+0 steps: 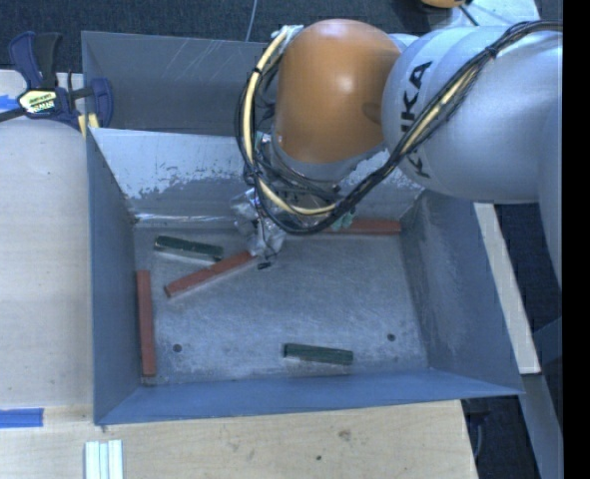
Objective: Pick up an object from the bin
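Camera view: the pincer sits at the two-o'clock end of a flat reddish-brown stick. Whether it pinches, I cannot tell.

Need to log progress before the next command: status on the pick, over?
Gripper low, mid bin, at right end of slanted red-brown stick. Stick looks flat on floor. Dark green stick close beside it, left of gripper.
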Robot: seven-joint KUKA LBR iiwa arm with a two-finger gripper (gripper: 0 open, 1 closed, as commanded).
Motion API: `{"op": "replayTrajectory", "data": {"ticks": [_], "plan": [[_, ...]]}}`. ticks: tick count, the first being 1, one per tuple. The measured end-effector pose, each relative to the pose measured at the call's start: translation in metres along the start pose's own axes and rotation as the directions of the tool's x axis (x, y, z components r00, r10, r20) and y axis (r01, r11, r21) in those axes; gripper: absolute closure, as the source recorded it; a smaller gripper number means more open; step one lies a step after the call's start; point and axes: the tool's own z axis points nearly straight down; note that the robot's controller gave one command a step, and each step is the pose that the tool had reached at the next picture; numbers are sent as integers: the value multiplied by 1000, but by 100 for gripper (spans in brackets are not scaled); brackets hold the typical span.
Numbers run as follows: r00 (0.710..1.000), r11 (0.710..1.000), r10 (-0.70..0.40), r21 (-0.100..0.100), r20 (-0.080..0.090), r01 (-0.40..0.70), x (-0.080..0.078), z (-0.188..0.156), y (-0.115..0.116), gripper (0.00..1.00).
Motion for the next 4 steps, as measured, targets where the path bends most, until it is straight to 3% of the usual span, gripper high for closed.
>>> {"op": "replayTrajectory", "data": {"ticks": [1, 2, 3, 4], "plan": [[968, 968, -252, -1, 1, 252, 28, 32, 80, 0], [968, 968, -250, 0, 2, 250, 28, 31, 79, 0], [966, 966, -258, 3, 8, 258, -6, 58, 49, 0], [964, 964, -265, 5, 8, 265, -18, 73, 37, 0]]}}
